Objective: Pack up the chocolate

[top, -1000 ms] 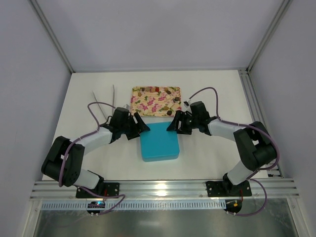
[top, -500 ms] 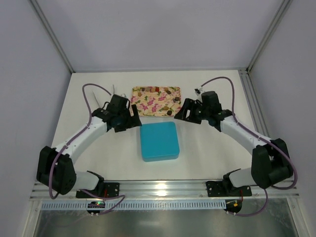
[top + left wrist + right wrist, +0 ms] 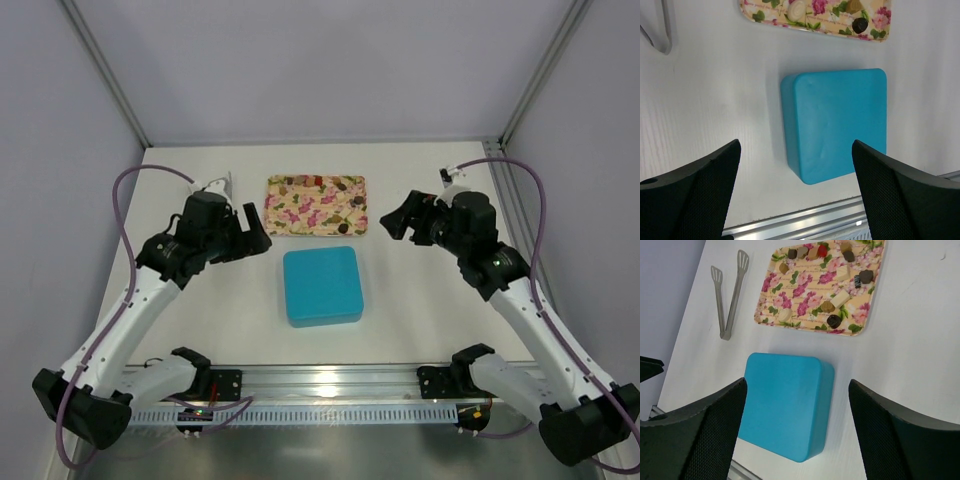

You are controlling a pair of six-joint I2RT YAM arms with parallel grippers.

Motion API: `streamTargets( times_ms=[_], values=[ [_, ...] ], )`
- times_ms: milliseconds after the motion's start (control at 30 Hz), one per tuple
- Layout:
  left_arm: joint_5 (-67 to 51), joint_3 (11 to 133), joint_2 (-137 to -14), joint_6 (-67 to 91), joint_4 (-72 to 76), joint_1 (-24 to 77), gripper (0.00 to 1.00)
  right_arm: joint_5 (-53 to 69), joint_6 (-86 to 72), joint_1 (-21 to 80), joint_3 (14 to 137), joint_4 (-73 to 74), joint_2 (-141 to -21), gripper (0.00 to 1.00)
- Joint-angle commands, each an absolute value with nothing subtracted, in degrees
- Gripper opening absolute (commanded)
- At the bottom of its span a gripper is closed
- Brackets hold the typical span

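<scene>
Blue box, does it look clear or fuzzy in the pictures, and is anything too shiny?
Left wrist view: the blue box is sharp, with a soft shadow along its left side. Right wrist view: sharp too, and the chocolate on the floral tray shows clearly. Top external view: a bright glare spot sits on the metal rail.

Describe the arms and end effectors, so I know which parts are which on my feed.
Both arms match: the left arm and right arm have white links with bulky black joints, and a purple cable runs along each. The left end effector and right end effector are black, each with two broad wedge-shaped fingers whose inner faces carry a fine mesh texture.
</scene>
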State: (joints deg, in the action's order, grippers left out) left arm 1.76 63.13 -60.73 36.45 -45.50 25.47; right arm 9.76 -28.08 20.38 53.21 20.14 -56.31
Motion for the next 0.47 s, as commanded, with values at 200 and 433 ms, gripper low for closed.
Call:
streamTargets(
  times_ms=[200, 433],
  values=[
    [2.5, 64.2, -55.0, 34.0, -49.0, 25.4, 0.9, 0.3, -26.0, 20.3, 48.3, 26.1, -44.2, 0.84],
    [1.7, 64.6, -55.4, 34.0, -49.0, 25.4, 0.9, -3.1, -26.5, 20.3, 47.7, 25.4, -42.4, 0.87]
  ],
)
